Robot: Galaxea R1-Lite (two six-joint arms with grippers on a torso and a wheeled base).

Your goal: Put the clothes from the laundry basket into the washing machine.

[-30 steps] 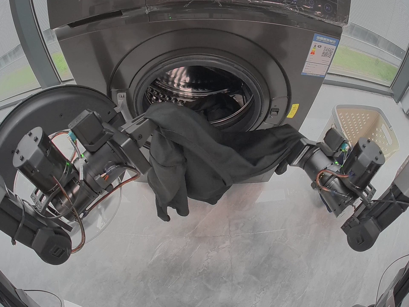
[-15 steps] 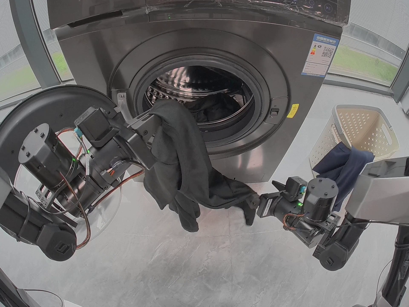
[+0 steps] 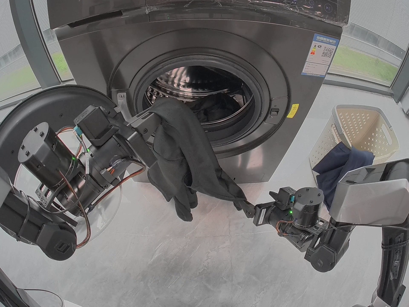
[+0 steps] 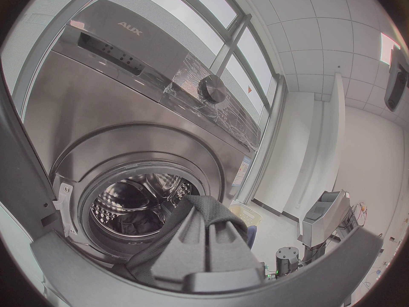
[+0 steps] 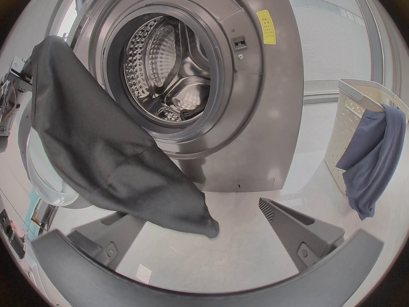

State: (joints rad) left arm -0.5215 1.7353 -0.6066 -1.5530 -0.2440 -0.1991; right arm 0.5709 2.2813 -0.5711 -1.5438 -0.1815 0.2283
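A black garment (image 3: 183, 150) hangs from my left gripper (image 3: 149, 122), which is shut on its upper end just left of the washing machine's (image 3: 264, 43) open drum mouth (image 3: 191, 82). In the left wrist view the gripper (image 4: 208, 227) stands closed with the cloth (image 4: 213, 209) over its tips. The garment's lower tail slopes down to my right gripper (image 3: 246, 207), low near the floor. There the gripper (image 5: 194, 209) is open, and the cloth's (image 5: 106, 150) end lies between its spread fingers. Dark clothes (image 3: 213, 107) lie inside the drum.
The round door (image 3: 47, 107) stands swung open at the left, behind my left arm. A cream laundry basket (image 3: 362, 107) sits on the floor to the right of the machine, with a navy garment (image 3: 341, 167) draped over its near rim. Pale tiled floor lies in front.
My right arm dropped from beside the drum mouth to near the floor, and the garment's right end came down with it. The left arm barely moved.
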